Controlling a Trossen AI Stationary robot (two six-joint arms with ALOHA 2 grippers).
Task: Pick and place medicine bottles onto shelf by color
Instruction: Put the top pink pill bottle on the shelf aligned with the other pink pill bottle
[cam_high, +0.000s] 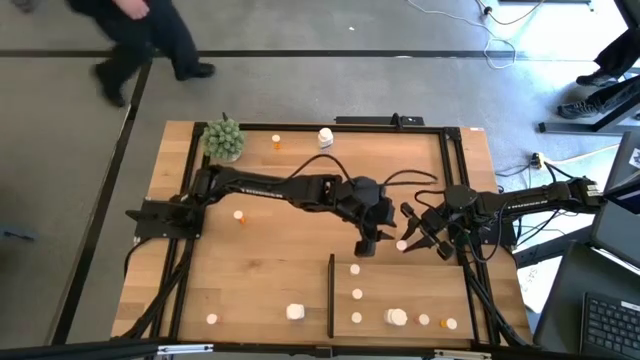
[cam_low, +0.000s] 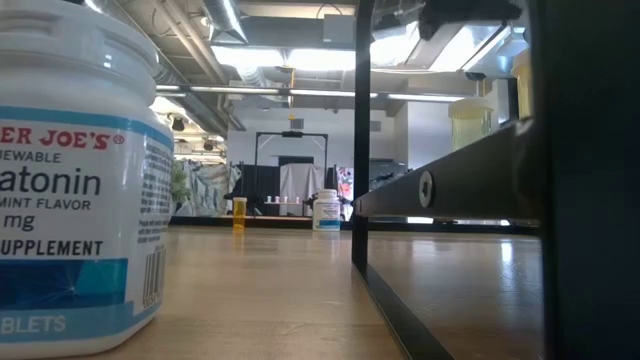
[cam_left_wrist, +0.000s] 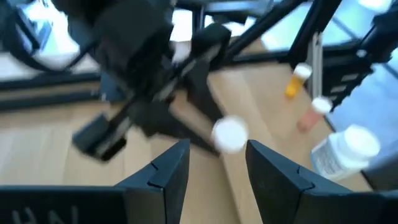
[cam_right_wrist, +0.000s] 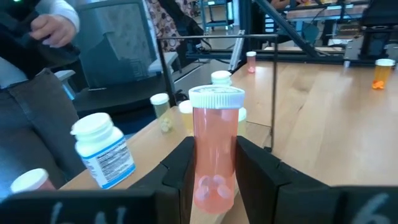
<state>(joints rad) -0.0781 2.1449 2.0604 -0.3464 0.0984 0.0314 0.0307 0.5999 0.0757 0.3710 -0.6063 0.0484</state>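
An orange medicine bottle with a white cap (cam_right_wrist: 214, 149) stands upright between the fingers of my right gripper (cam_right_wrist: 214, 177), which is shut on it over the middle right of the table (cam_high: 410, 238). My left gripper (cam_high: 368, 245) is open just to its left. In the left wrist view the white cap (cam_left_wrist: 230, 134) shows just beyond its spread fingers (cam_left_wrist: 217, 168). The shelf (cam_high: 400, 290), with a black strip (cam_high: 331, 295) on its left side, carries several bottles such as a white-capped one (cam_high: 355, 269) and a chunky white one (cam_high: 397, 317). My right gripper pinches the orange bottle's lower body (cam_right_wrist: 196, 177) between its two fingers, one on each side. The fingers come at it about level, from the table's right. The bottle stands upright with its cap (cam_right_wrist: 216, 96) up; what lies under its base does not show.
Loose bottles stand on the table at the far side (cam_high: 276, 141) (cam_high: 325, 137), at the left (cam_high: 238, 215) and near the front (cam_high: 212, 319) (cam_high: 295, 312). A green plant ball (cam_high: 224, 138) sits at the far left. A large white bottle (cam_low: 80, 180) fills the low view's left. A person (cam_high: 140, 40) walks beyond the table.
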